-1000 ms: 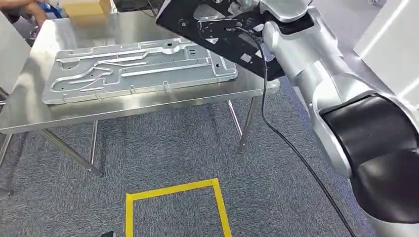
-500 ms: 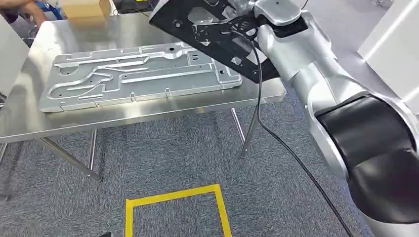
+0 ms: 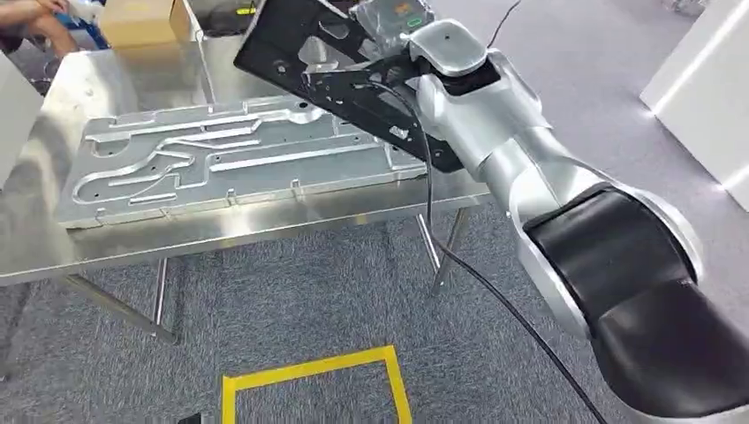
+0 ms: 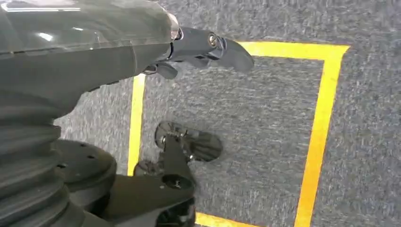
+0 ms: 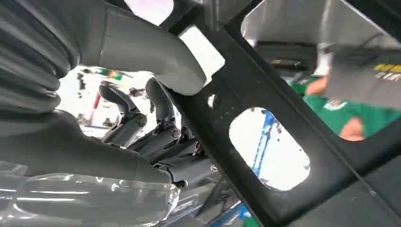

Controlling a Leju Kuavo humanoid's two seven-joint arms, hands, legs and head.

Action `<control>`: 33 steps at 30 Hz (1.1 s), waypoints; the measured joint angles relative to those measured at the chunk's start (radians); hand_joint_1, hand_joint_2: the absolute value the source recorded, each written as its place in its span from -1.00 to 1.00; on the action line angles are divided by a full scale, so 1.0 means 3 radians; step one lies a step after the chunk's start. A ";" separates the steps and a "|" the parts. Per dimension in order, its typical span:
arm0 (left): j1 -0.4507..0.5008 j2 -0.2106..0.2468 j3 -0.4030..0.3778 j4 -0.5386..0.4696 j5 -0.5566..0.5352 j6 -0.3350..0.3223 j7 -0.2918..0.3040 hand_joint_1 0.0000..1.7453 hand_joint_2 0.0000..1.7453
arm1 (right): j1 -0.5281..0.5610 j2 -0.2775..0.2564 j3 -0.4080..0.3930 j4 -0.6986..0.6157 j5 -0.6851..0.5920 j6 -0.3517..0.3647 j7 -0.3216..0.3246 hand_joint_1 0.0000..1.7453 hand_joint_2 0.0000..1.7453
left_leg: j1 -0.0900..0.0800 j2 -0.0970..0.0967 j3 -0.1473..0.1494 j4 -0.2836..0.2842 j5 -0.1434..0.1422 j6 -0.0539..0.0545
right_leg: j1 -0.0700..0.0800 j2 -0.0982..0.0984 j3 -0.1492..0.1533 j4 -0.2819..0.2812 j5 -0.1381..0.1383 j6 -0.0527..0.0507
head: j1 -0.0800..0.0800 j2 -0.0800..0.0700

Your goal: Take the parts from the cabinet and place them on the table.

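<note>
Two parts matter here — the black plate (image 3: 340, 66) your right hand (image 3: 402, 26) carries tilted in the air, and the big silver panel (image 3: 238, 163) already lying on the steel counter (image 3: 221, 231). From the head view, the black plate hangs over the silver panel's far right corner, its lower edge close above that panel. Lower it carelessly and it could land on the panel, or near the counter's right edge, where it might tip off. The black cable (image 3: 442, 247) trailing from the forearm could also snag a counter leg. A person's arm (image 3: 31, 22) shows beyond the panel's far left corner; watch it.

In the left wrist view, your left hand (image 4: 203, 49) hangs over carpet and yellow tape (image 4: 317, 137), fingers loosely apart, holding nothing.

In the right wrist view, thumb (image 5: 151, 49) and fingers (image 5: 156, 118) clamp the plate's edge — an off-centre hold, so I'd judge the plate could swing or slip.
</note>
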 joint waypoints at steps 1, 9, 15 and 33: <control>0.0009 0.0003 0.0005 0.0000 0.0024 0.0003 0.0000 -1.00 1.00 | -0.0001 0.0042 0.0000 0.0001 0.0006 0.0003 0.0000 1.00 1.00 | -0.0001 -0.0004 0.0013 -0.0008 -0.0013 0.0021 | 0.0002 -0.0003 0.0022 -0.0014 -0.0009 0.0016 | 0.0004 0.0000; 0.0033 0.0019 0.0079 0.0001 0.0094 0.0034 0.0004 -1.00 1.00 | 0.0023 0.0206 0.0004 0.0041 0.0039 0.0033 0.0014 1.00 1.00 | -0.0005 -0.0040 0.0212 -0.0029 -0.0129 0.0090 | -0.0005 -0.0039 -0.0699 0.0972 -0.0218 0.0046 | 0.0006 0.0000; 0.0047 0.0004 0.0088 0.0015 0.0089 0.0031 0.0019 -1.00 1.00 | -0.0005 0.0309 0.0010 0.0060 0.0081 0.0045 0.0019 1.00 1.00 | -0.0030 -0.0050 0.0315 -0.0014 -0.0219 0.0032 | 0.0089 -0.0039 -0.0359 -0.0021 0.0330 -0.0122 | 0.0008 0.0000; 0.0064 0.0018 0.0089 0.0019 0.0043 0.0042 0.0022 -1.00 1.00 | 0.0005 0.0387 0.0041 0.0112 0.0145 0.0071 -0.0004 1.00 1.00 | 0.0105 -0.0009 0.0092 0.0048 -0.0088 -0.0057 | -0.0036 -0.0040 -0.0220 0.0069 0.0134 0.0055 | 0.0006 0.0000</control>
